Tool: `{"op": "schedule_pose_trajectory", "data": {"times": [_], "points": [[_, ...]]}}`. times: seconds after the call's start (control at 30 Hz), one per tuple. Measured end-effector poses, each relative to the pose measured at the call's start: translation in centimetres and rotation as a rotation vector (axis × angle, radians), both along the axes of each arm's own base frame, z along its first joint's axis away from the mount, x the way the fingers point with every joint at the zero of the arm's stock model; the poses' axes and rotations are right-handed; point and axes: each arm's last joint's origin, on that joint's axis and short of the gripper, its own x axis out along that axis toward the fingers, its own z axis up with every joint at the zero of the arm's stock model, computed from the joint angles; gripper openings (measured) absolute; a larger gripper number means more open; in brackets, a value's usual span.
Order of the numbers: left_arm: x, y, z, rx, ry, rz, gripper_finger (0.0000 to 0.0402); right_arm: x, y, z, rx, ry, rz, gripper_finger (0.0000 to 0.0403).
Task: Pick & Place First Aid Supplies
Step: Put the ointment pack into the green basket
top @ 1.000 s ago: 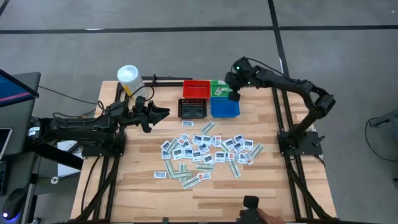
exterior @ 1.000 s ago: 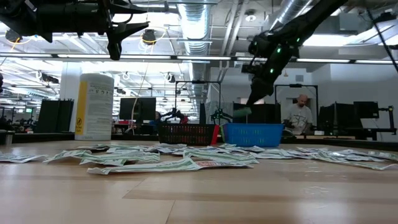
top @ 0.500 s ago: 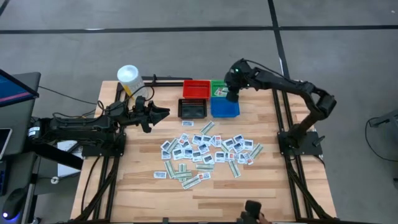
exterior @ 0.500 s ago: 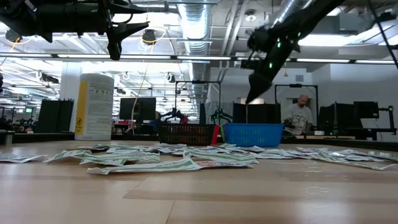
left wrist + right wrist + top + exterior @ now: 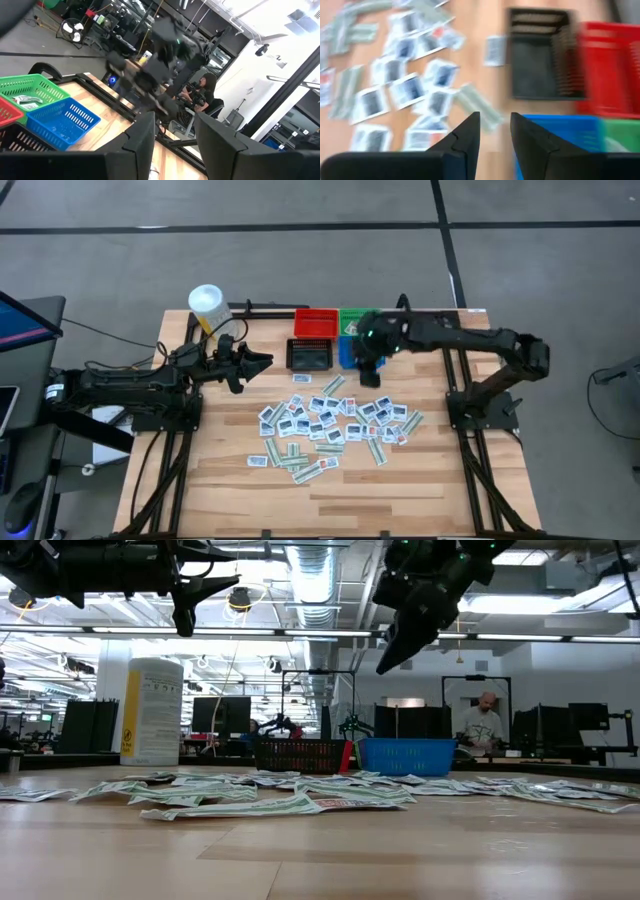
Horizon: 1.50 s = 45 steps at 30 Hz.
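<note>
The first aid supplies, many small white squares and pale green-white strips, lie flat and scattered on the wooden table's middle; they also show in the right wrist view. My right gripper hangs open and empty above the blue bin's near edge, slanting down toward the packets, high above the table. My left gripper waits open and level at the table's left, left of the black bin, with nothing between its fingers.
Four small bins stand at the far middle: red, green with pale packets in it, black, and blue. A white tub with a yellow label stands far left. Bare wood lies along the near edge.
My right gripper held a pale green strip above the green bin and has let it go there. It has then swung up and toward the table's near edge, over the blue bin toward the scattered packets, tipping less steeply. The left arm has kept still.
</note>
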Motion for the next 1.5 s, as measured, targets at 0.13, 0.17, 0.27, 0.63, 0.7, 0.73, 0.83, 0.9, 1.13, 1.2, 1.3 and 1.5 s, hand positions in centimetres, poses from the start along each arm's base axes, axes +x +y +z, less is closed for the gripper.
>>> {"op": "schedule_pose_trajectory", "data": {"times": [0.13,0.17,0.27,0.63,0.7,0.73,0.83,0.9,1.13,1.2,1.3,1.5], "points": [[0.0,0.0,0.0,0.0,0.0,0.0,0.014,1.7,2.7,-2.2,0.027,0.079,0.071,0.0102],[0.0,0.0,0.0,0.0,0.0,0.0,0.014,2.0,3.2,-2.7,0.038,0.097,0.077,0.0102],[0.0,0.0,0.0,0.0,0.0,0.0,0.014,2.8,4.3,-4.5,0.08,0.163,0.063,0.0102],[0.0,0.0,0.0,0.0,0.0,-0.001,0.014,3.3,4.9,-9.0,0.263,0.392,-0.206,0.0103],[0.0,0.0,0.0,0.0,0.0,-0.001,0.014,3.2,4.9,-9.1,0.277,0.4,-0.236,0.0103],[0.0,0.0,0.0,0.0,0.0,-0.001,0.014,3.3,4.9,-9.1,0.282,0.398,-0.243,0.0103],[0.0,0.0,0.0,0.0,0.0,-0.001,0.014,3.3,4.9,-9.1,0.288,0.397,-0.255,0.0103],[0.0,0.0,0.0,0.0,0.0,-0.001,0.014,3.3,4.9,-9.1,0.293,0.398,-0.268,0.0103],[0.0,0.0,0.0,-0.001,0.0,-0.001,0.014,3.2,4.3,-9.1,0.211,0.385,-0.397,0.0103],[0.0,0.0,0.0,-0.003,0.0,-0.001,0.014,3.3,4.3,-9.1,0.204,0.378,-0.402,0.0103],[0.0,0.0,0.0,-0.003,0.0,-0.001,0.014,3.3,4.3,-9.1,0.205,0.375,-0.399,0.0103],[0.0,0.0,0.0,-0.003,0.0,-0.001,0.014,3.4,4.4,-9.1,0.223,0.369,-0.391,0.0103]]}}
